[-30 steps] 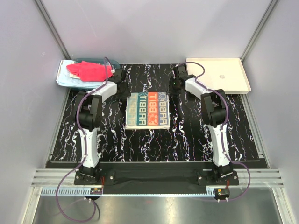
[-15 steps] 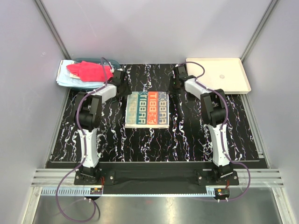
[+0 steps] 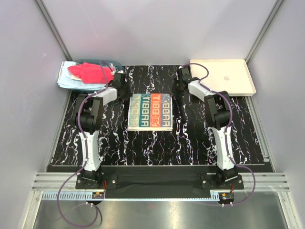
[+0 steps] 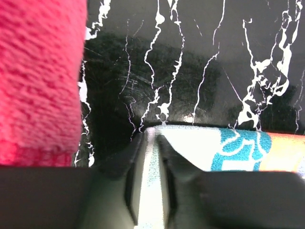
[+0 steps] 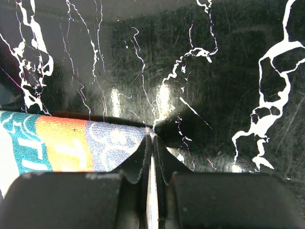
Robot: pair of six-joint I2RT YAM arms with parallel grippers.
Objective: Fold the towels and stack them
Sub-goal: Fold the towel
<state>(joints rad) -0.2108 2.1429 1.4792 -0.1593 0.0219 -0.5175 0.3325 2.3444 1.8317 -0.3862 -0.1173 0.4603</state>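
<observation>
Towels in view number three. One patterned towel [image 3: 150,111], striped teal, orange and blue with pale lettering, lies flat at the middle of the black marbled table [image 3: 190,138]. One red-pink towel [image 3: 90,72] sits crumpled at the far left on top of one light blue towel [image 3: 66,76], with one teal basket [image 3: 110,62] showing just behind them. One cream tray [image 3: 238,83] rests at the far right corner.

Two arms reach to the patterned towel's far edge. The left gripper [image 4: 151,136] is at the far left corner, its jaws narrow with a strip of pale cloth pinched between them. The right gripper [image 5: 151,138] is at the far right corner, its jaws almost together on a thin sliver of the cloth's edge.
</observation>
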